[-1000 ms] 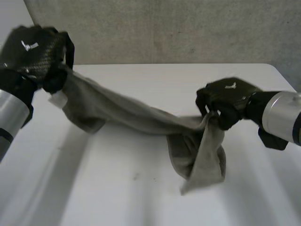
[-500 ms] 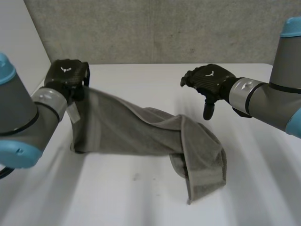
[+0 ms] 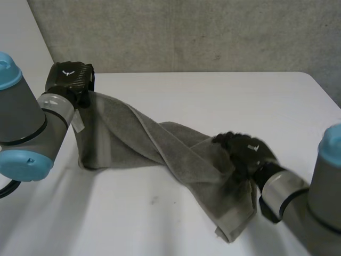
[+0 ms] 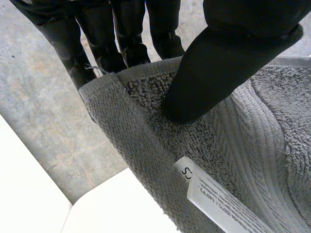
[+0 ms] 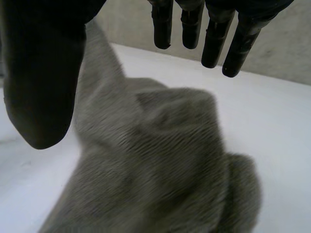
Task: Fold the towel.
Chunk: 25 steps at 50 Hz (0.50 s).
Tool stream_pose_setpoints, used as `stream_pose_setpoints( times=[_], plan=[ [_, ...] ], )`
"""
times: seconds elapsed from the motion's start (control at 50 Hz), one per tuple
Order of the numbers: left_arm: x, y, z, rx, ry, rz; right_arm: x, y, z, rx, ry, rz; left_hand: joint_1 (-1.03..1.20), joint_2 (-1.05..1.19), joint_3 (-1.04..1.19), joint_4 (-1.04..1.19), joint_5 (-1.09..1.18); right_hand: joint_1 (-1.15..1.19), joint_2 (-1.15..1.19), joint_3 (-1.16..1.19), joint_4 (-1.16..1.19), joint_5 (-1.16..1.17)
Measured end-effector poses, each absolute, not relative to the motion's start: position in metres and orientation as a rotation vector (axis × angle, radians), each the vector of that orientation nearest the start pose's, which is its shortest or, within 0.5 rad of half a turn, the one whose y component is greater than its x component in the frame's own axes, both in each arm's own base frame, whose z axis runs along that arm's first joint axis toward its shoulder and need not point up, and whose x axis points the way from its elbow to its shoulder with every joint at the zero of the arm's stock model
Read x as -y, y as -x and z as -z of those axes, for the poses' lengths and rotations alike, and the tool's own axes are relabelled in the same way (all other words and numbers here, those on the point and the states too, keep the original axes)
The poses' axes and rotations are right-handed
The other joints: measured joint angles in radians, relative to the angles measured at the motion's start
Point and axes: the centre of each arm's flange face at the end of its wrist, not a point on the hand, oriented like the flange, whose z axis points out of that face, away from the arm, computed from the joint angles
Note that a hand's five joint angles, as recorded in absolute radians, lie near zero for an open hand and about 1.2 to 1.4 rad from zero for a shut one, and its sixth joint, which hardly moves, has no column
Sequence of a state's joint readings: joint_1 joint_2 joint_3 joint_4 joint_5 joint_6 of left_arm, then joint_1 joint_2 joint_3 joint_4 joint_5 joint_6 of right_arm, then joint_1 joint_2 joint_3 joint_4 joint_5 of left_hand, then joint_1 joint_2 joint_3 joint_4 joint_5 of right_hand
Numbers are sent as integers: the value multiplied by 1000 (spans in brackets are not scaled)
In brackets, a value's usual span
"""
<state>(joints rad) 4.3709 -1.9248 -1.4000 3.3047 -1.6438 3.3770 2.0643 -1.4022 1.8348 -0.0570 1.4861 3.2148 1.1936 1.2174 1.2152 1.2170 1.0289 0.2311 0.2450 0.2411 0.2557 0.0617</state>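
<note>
A grey towel lies twisted across the white table, running from the far left to the near right. My left hand holds its far-left corner lifted off the table. In the left wrist view the thumb presses the towel's hemmed edge against the fingers, beside a white label. My right hand hovers over the towel's bunched near-right end. In the right wrist view its fingers and thumb are spread straight above the cloth, holding nothing.
A grey wall runs behind the table's far edge. Bare tabletop lies in front of the towel at the near left and behind it at the far right.
My right hand let go of the towel's end, rose, then came down toward me over the bunched end. The left hand moved down and slightly inward with its corner. The towel sagged onto the table.
</note>
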Motion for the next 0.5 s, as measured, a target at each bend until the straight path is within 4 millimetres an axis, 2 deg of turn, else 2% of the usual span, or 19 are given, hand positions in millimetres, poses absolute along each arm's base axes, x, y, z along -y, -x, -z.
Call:
stream_pose_setpoints(
  times=[0.12,0.32,0.5],
  plan=[
    [322,244,-255,-2184,-558,2214,171,-262,-178,-2246,614,1504,0,0,0,0,0,0,0,0,0,0],
    [331,240,-251,-2167,-535,2214,154,-248,-179,-2243,800,1596,0,0,0,0,0,18,10,11,8,13],
    [344,241,-241,-2144,-523,2224,135,-239,-179,-2252,900,1554,0,0,0,0,0,243,235,241,226,255]
  ],
)
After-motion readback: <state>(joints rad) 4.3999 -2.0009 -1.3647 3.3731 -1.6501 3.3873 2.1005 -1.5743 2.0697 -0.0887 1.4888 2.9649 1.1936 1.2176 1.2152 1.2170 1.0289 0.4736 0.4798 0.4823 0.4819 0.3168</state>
